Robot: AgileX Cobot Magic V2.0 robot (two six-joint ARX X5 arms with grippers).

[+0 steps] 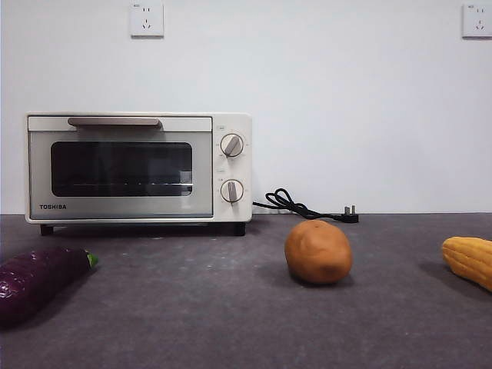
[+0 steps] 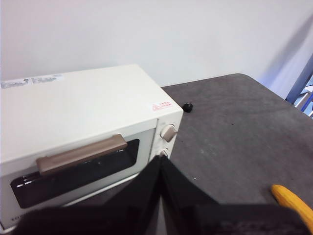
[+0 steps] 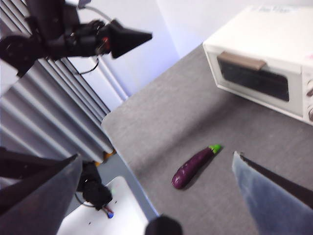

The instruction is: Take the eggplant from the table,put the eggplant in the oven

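Note:
The eggplant point(image 1: 38, 280) point(image 3: 195, 164), glossy purple with a green stem tip, lies on the dark grey table point(image 1: 231, 323) at the near left, in front of the oven. The cream Toshiba oven point(image 1: 138, 167) point(image 2: 88, 122) point(image 3: 264, 73) stands at the back left with its door closed. High above the table, my right gripper point(image 3: 156, 155) is open, jaws spread wide, and the eggplant lies beyond and below them. My left gripper point(image 2: 160, 160) is shut and empty, hovering high up, short of the oven. Neither arm shows in the front view.
A brown potato point(image 1: 318, 251) sits mid-table and a yellow corn cob point(image 1: 469, 260) point(image 2: 293, 203) lies at the right edge. The oven's black cord and plug point(image 1: 307, 207) trail behind the potato. The table's left edge point(image 3: 117, 147) runs close to the eggplant.

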